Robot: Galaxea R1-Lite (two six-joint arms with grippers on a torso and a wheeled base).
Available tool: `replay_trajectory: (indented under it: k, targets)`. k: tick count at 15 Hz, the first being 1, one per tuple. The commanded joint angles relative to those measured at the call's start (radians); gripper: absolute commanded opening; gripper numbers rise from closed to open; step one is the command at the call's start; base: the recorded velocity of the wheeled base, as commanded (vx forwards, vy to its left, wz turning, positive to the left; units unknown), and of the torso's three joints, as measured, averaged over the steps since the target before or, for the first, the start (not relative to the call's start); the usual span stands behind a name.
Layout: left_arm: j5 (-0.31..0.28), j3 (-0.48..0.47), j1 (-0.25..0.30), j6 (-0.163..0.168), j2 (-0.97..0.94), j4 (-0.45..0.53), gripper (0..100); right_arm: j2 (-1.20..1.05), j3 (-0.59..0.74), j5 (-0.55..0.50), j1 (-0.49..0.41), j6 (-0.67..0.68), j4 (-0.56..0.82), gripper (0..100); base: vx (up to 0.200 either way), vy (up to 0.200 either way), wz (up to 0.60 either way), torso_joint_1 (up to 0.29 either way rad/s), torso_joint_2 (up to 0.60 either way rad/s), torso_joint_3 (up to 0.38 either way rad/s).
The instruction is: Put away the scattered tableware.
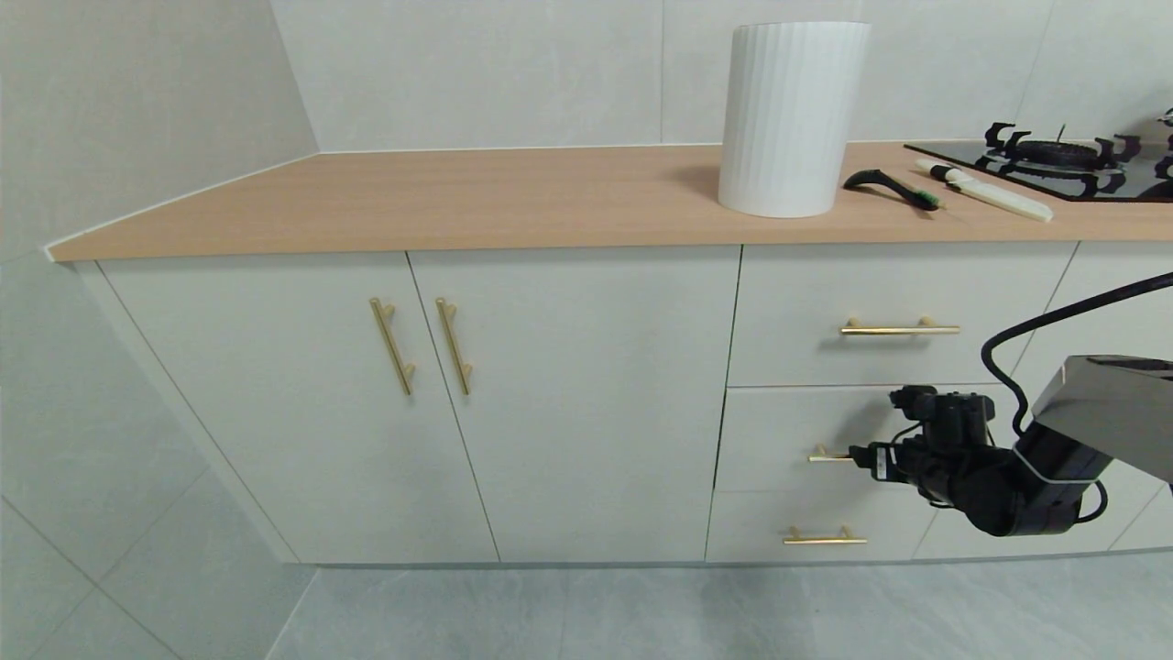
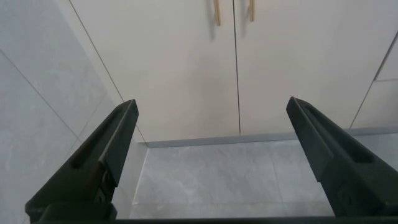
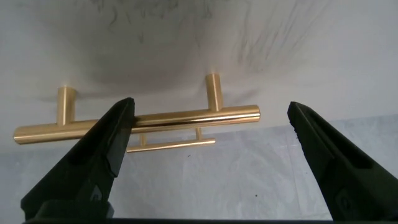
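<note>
1. Two cabinet doors [image 1: 422, 403] at far left, both shut, with paired brass pulls. My left gripper [image 2: 211, 102] hangs low in front of them above the floor, fingers spread wide, nothing in it.
2. The countertop [image 1: 458, 197] is wood, with a white ribbed canister [image 1: 793, 119] standing upright on it.
3. Just right of the canister lies the tableware: a black-handled utensil [image 1: 889, 188] and a white knife [image 1: 985, 191]. Both lie flat, near each other but apart, beside the hob [image 1: 1054, 160].
4. Below them are three drawers, all shut. My right gripper [image 3: 210, 106] sits close before the middle drawer handle [image 3: 137, 121], fingers wide and empty. One post and the bar's end show in the gap; one finger crosses in front of the bar. Contact: cannot tell.
5. Step in hand, as I judge it: open this drawer for the tableware. My fingers open along the bar, not across it. Best to turn the wrist so the pads close across the bar between its posts, seat it deep, then pull straight out. A slanted pull could slip off the round brass.
6. Task barely begun.
</note>
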Motion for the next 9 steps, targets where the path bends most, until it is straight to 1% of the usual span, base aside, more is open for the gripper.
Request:
replay_trajectory:
  k: [1, 4, 7, 9]
  targets:
    - [0.000, -0.001, 0.000, 0.000, 0.001, 0.000, 100, 0.000, 0.005, 0.000, 0.000, -0.003, 0.006, 100, 0.000, 0.000, 0.00, 0.000, 0.00, 0.000]
    - [0.000, 0.001, 0.000, 0.000, 0.001, 0.000, 100, -0.004, 0.028, 0.000, -0.005, -0.015, 0.009, 100, 0.000, 0.000, 0.00, 0.000, 0.00, 0.000]
    - [0.000, 0.001, 0.000, 0.000, 0.001, 0.000, 100, -0.098, 0.154, 0.012, -0.005, -0.014, 0.003, 100, 0.000, 0.000, 0.00, 0.000, 0.00, 0.000]
    - [0.000, -0.001, 0.000, 0.000, 0.001, -0.001, 100, -0.230, 0.220, 0.047, -0.005, -0.014, 0.010, 100, 0.000, 0.000, 0.00, 0.000, 0.00, 0.000]
